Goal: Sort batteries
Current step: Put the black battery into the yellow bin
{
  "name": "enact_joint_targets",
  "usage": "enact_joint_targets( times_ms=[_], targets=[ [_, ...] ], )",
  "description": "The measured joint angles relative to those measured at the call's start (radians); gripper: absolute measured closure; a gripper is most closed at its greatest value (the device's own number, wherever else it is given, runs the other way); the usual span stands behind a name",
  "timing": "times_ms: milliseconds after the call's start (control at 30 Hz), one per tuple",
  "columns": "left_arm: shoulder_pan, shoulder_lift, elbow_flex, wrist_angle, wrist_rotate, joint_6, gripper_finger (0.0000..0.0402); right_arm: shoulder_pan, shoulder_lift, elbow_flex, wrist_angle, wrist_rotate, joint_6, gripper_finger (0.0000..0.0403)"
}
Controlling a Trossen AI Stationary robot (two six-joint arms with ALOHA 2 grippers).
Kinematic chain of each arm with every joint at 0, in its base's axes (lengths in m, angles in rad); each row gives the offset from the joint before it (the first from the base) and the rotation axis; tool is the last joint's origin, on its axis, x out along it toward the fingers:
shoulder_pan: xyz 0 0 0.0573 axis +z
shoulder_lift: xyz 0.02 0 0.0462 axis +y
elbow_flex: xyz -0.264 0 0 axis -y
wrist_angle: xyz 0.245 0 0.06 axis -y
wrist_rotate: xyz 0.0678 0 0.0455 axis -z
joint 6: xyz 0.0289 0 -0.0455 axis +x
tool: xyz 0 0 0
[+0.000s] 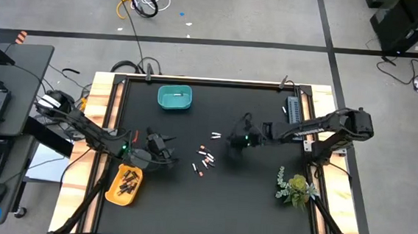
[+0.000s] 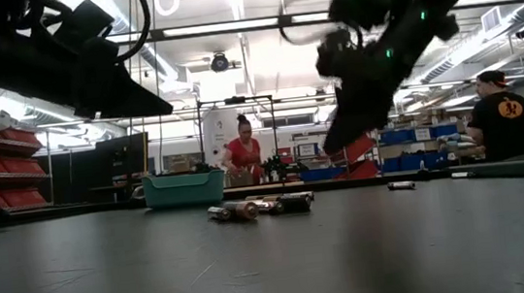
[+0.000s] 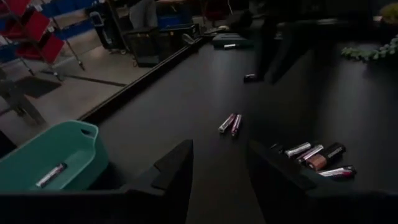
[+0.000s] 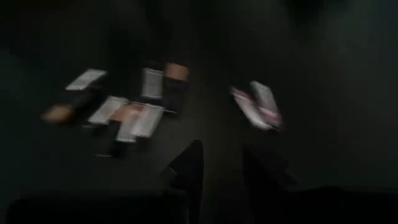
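Several small batteries [image 1: 204, 161] lie loose on the black mat near the table's middle, with a pair [image 1: 214, 136] a little farther back. In the left wrist view they show as the cluster [image 3: 317, 158] and the pair [image 3: 230, 123]. My left gripper [image 3: 219, 149] hovers open left of them [image 1: 166, 149], nothing between its fingers. My right gripper [image 4: 222, 150] hangs open above the mat to their right [image 1: 235, 147], also holding nothing. The teal bin [image 1: 174, 97] at the far side holds one battery [image 3: 51, 175]. The yellow bin [image 1: 124, 184] at the near left holds several dark ones.
A grey ribbed strip [image 1: 294, 108] lies at the far right edge and a small plant [image 1: 296, 188] stands at the near right. Bare mat lies between the batteries and the near edge. People [image 2: 246, 158] stand in the room behind the table.
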Motion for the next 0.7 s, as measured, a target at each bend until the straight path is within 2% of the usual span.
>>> enact_joint_targets(
  times_ms=[167, 300, 400, 500, 700],
  targets=[
    [0.0, 0.0, -0.002, 0.003, 0.0, -0.015, 0.0239, 0.206, 0.014, 0.03, 0.053, 0.099, -0.034, 0.0304],
    [0.001, 0.0, -0.002, 0.01, -0.016, -0.011, 0.0239, 0.307, 0.069, 0.033, 0.178, 0.165, -0.027, 0.0304],
    [0.007, 0.0, -0.003, 0.023, -0.023, -0.012, 0.0239, 0.33, 0.149, 0.048, 0.236, 0.191, -0.017, 0.0304],
    [0.01, 0.0, -0.003, 0.026, -0.024, -0.034, 0.0239, 0.333, 0.222, 0.088, 0.241, 0.262, -0.025, 0.0304],
    [0.009, 0.0, -0.003, 0.031, -0.024, -0.06, 0.0239, 0.325, 0.321, 0.118, 0.267, 0.266, -0.021, 0.0304]
  ],
)
